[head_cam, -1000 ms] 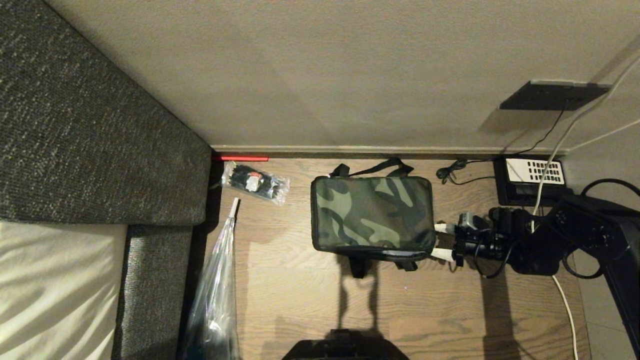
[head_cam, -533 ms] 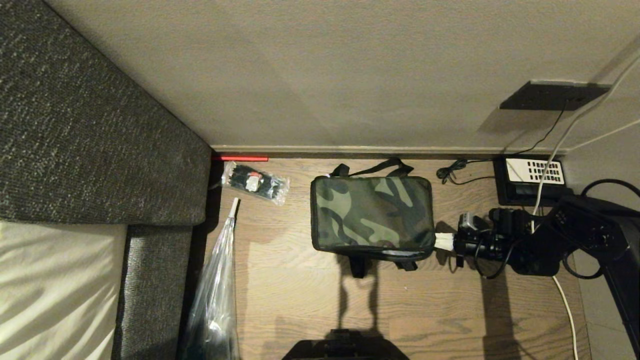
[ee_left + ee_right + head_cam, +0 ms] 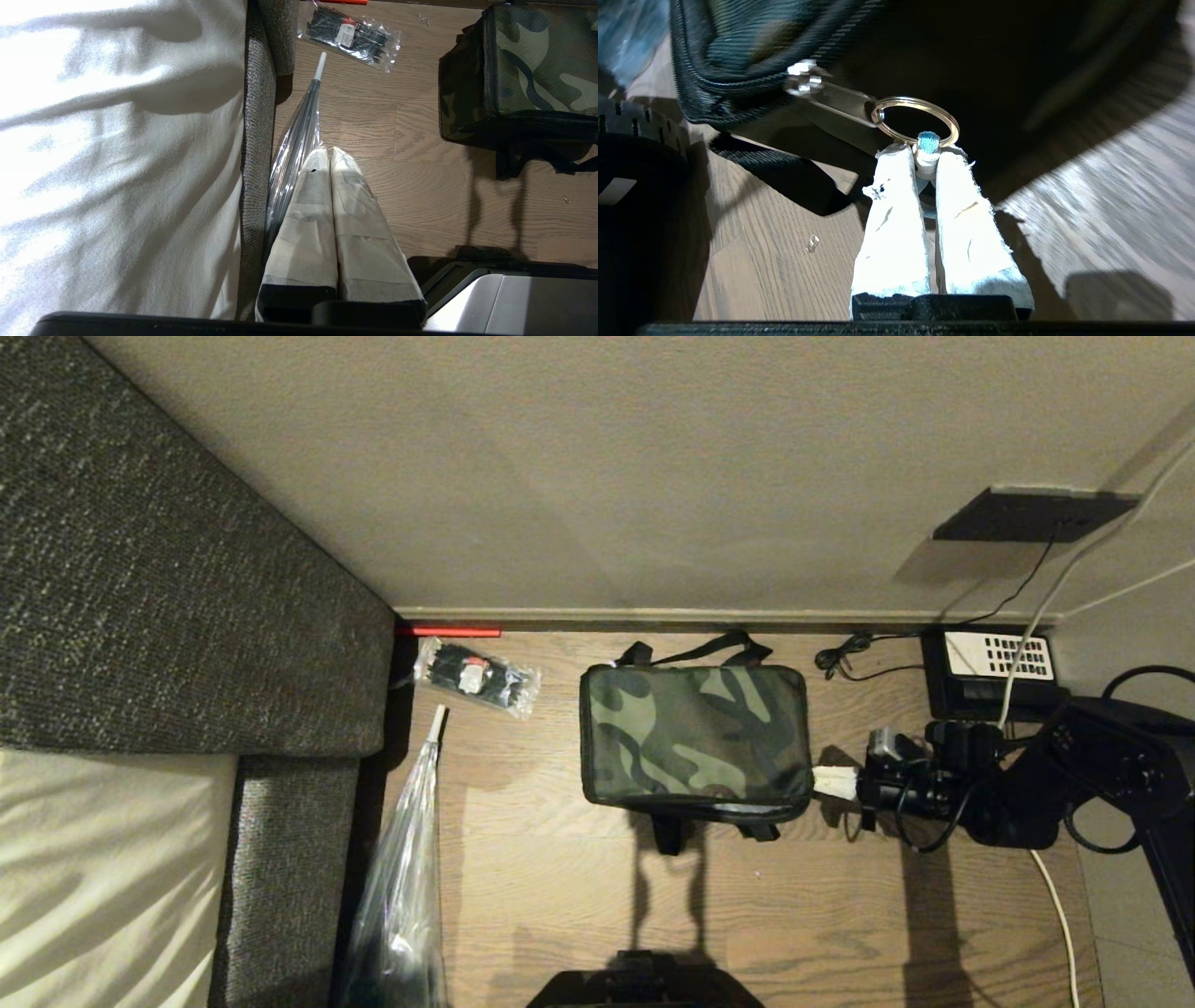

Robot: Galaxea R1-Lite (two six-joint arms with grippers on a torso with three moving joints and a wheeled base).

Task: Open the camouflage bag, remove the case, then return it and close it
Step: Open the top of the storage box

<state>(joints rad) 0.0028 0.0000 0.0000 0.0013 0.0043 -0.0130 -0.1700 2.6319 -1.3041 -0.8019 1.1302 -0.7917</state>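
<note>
From the head view, the camouflage bag (image 3: 695,735) is lying zipped shut on the wooden floor (image 3: 579,896) just in front of the wall (image 3: 597,476), its long side running left to right along the skirting, with one black strap (image 3: 695,649) looping out toward the wall. To its left a clear packet of black ties (image 3: 478,678) and a folded umbrella in a plastic sleeve (image 3: 401,887) are lying beside the grey sofa (image 3: 168,579). To its right a black phone with a white keypad (image 3: 994,672) is sitting against the wall, cables trailing around it. The right gripper (image 3: 834,784) is reaching in level from the right, its white fingertips pressed together at the bag's right end, near the front corner.

In the left wrist view, the left gripper (image 3: 331,156) is hanging over the floor beside the sofa edge and the umbrella, its padded fingers (image 3: 303,224) lying together and holding nothing; the bag is well off to one side.

In the right wrist view, the right gripper's fingers (image 3: 892,219) are pinching a small blue tab (image 3: 928,141) threaded on a metal ring (image 3: 915,121), which is hanging from the zip pull (image 3: 831,95) at the bag's dark corner.
</note>
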